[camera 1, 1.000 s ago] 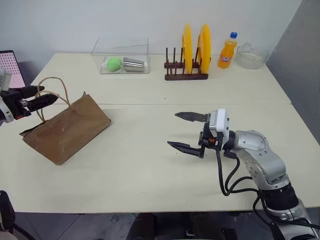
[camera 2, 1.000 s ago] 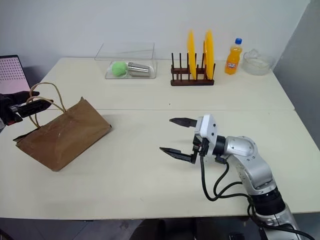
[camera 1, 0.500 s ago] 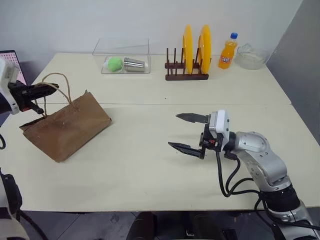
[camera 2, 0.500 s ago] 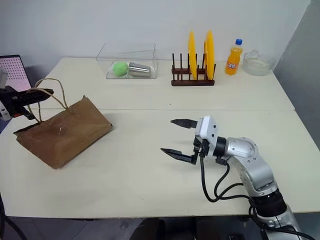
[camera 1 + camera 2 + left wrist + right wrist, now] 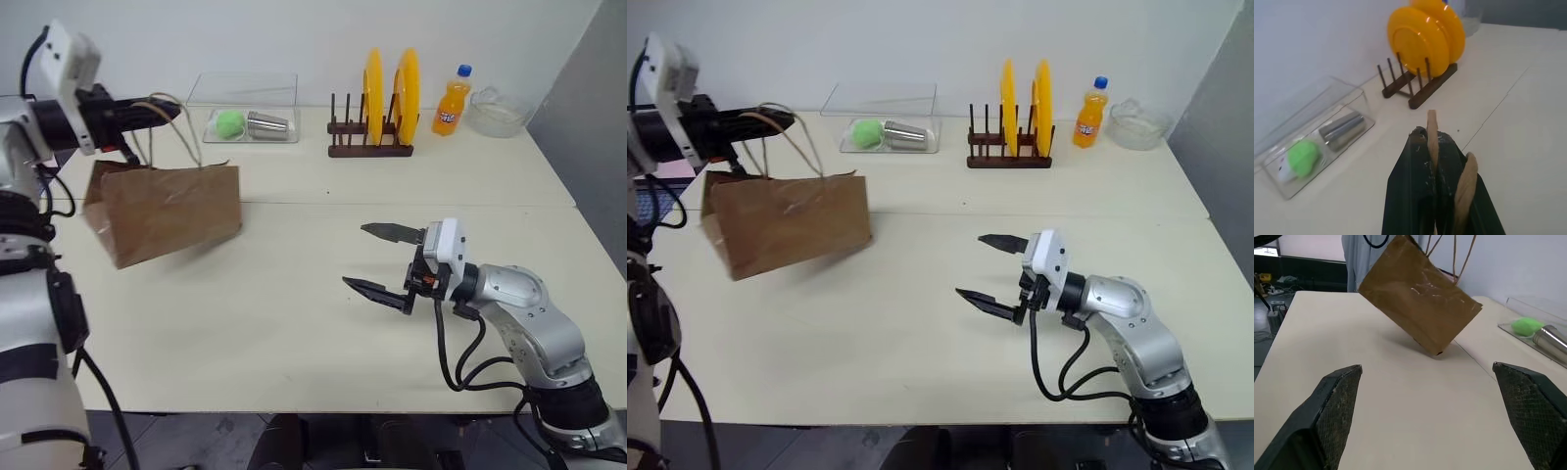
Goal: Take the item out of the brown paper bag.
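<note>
Bright, even overhead light, no harsh glare on the desk. Soft shadow under the brown paper bag, falling toward 5 o'clock. Left wrist view pretty blurry in the background, but not the end effector fingers.

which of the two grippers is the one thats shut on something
The left gripper, raised at the table's far left: its fingers are shut on the cord handles of the brown paper bag. The right gripper is open and empty.

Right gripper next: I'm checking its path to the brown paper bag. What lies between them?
Nothing: between the open right gripper and the brown paper bag there is bare table, as the head and right wrist views show.
</note>
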Action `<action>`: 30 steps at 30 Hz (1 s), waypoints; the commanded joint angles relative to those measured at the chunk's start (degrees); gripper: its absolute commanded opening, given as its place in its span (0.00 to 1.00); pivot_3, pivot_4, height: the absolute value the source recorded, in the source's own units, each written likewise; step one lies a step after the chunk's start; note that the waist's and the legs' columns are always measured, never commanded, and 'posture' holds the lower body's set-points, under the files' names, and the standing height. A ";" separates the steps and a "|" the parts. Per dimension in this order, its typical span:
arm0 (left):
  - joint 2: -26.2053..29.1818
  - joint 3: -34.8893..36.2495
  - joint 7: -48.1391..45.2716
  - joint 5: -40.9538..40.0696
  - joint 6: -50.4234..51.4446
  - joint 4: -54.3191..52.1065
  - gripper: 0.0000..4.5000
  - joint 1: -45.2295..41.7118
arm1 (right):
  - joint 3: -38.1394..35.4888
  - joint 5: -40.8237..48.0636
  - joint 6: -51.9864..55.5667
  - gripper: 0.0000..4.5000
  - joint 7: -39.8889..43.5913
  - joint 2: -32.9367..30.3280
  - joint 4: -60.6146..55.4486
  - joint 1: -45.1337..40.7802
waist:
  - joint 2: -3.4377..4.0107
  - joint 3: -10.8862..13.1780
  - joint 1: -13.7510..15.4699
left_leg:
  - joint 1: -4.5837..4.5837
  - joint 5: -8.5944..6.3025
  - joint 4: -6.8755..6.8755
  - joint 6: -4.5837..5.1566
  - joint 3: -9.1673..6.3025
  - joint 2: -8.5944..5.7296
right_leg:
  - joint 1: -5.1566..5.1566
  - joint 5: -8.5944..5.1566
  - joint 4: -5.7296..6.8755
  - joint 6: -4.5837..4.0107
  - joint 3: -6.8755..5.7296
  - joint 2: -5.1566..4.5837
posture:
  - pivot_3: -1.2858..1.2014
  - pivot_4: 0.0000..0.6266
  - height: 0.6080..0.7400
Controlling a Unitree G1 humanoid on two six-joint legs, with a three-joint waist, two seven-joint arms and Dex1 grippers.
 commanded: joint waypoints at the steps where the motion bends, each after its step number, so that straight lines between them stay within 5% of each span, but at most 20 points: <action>1: -2.17 -0.48 -2.24 0.58 -2.68 0.62 0.00 -5.17 | -2.60 1.33 1.24 1.00 -0.70 -1.84 -3.84 2.18 | -0.01 0.00 -0.04 | 0.00 0.00 0.00 0.00 0.02 0.00 | 0.00 0.00 -0.01 0.00 0.02 0.00 | 0.52 0.24 1.00; 20: -25.94 -0.17 3.97 4.32 -11.42 16.87 0.00 -18.35 | -7.13 1.80 5.75 1.00 -7.05 -6.67 -14.52 16.32 | -0.22 0.14 -0.76 | 0.03 -0.01 0.27 0.01 0.07 -0.03 | -0.05 -0.18 0.46 0.33 0.10 0.01 | 0.52 0.24 1.00; 30: -29.91 1.17 11.46 5.21 -12.37 19.11 0.00 -21.08 | -9.40 1.68 6.01 1.00 -9.43 -7.63 -15.58 18.15 | -0.26 0.18 -1.21 | 0.05 -0.01 0.69 0.03 0.15 -0.03 | -0.01 -0.20 0.74 0.37 0.21 0.03 | 0.52 0.24 1.00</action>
